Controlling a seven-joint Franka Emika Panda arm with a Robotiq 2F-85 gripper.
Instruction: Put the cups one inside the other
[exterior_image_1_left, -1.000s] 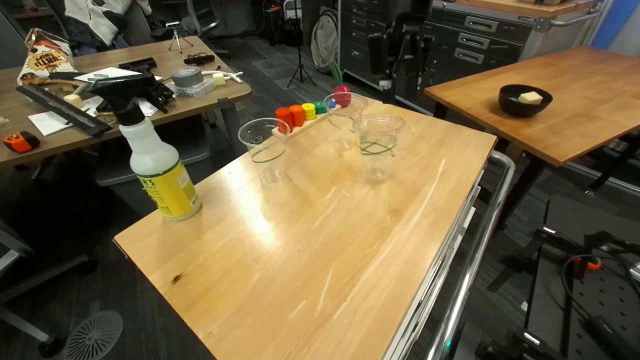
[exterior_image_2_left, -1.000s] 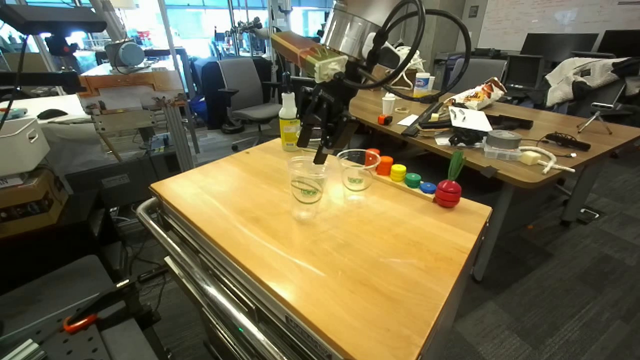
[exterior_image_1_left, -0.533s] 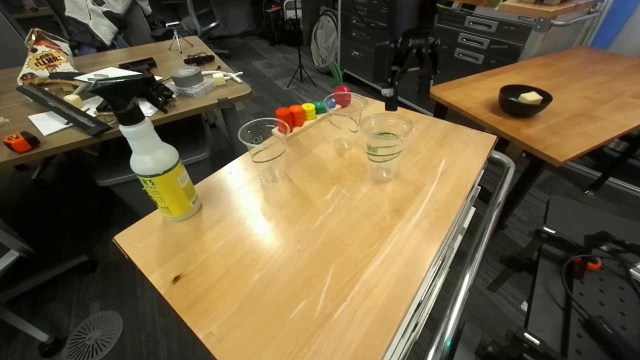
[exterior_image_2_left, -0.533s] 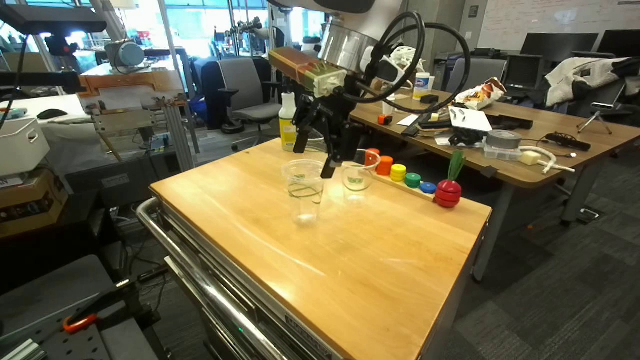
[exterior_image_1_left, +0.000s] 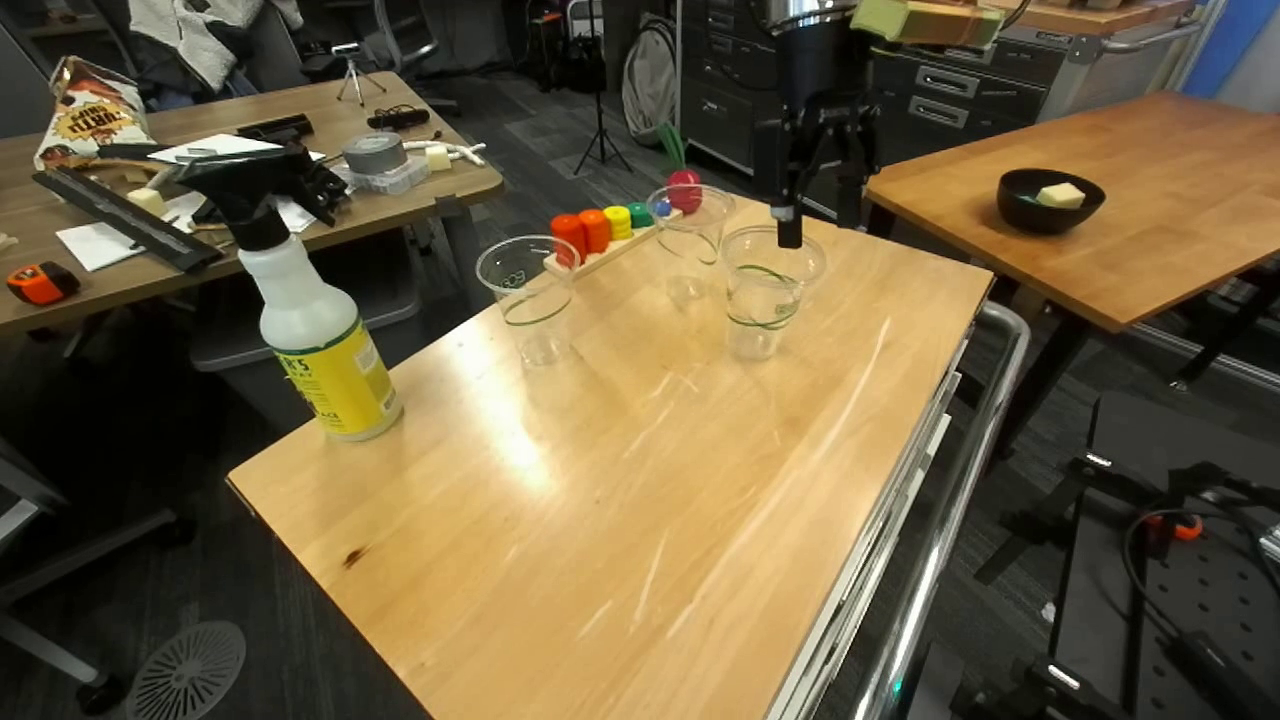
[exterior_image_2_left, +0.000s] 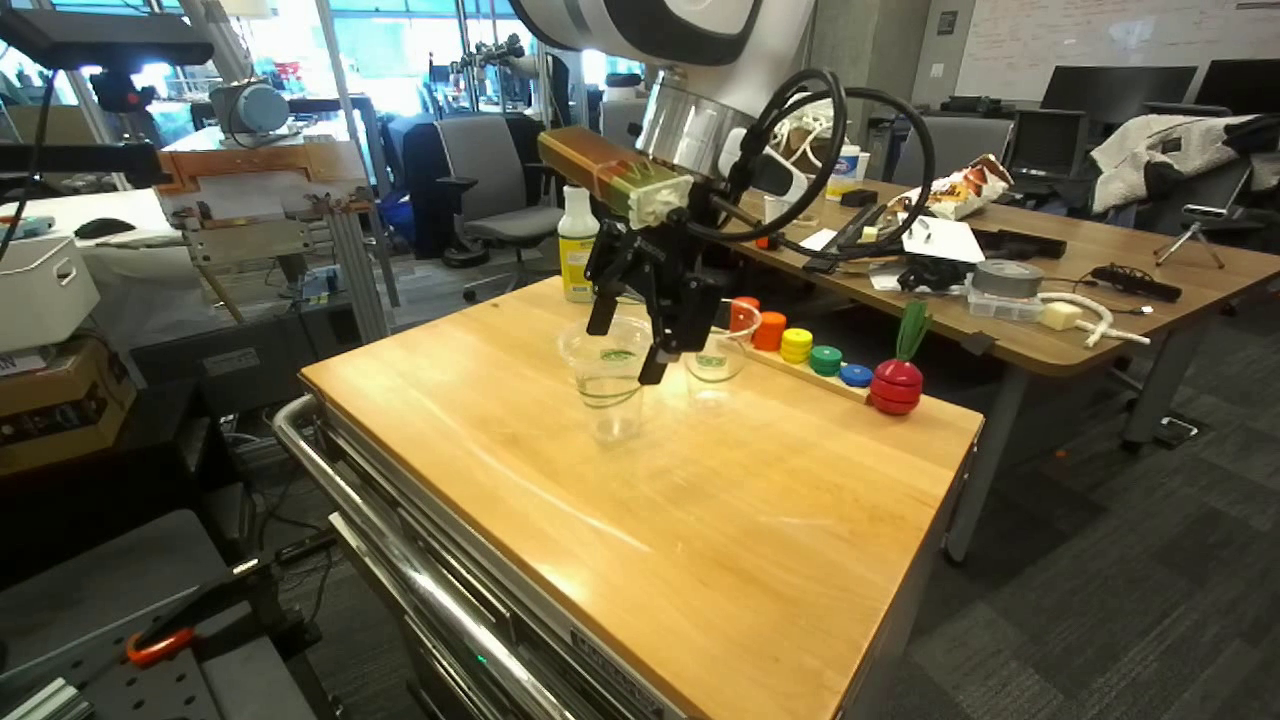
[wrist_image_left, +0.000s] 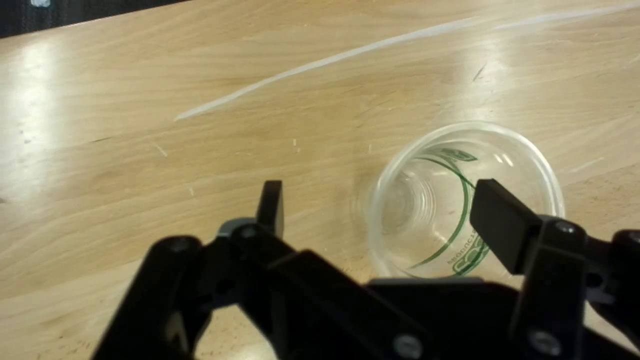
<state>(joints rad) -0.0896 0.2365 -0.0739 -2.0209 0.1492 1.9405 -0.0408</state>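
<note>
Clear cups (exterior_image_1_left: 536, 308), green-printed, mouths up, on tabletop (exterior_image_1_left: 640, 540)

Pale glare marks the tabletop (exterior_image_1_left: 640, 520) in both exterior views. In an exterior view, background windows (exterior_image_2_left: 395, 60) burn out to near white. The wrist view shows the tool (wrist_image_left: 382, 207) dark and slightly out of focus.

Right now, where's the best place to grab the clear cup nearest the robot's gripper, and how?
Probably by the rim, coming from straight above and pinching it from inside and outside. The cup stands mouth up, tapering down from that wide rim. In the wrist view, the open gripper has one finger over the mouth and the other beside the cup.
</note>
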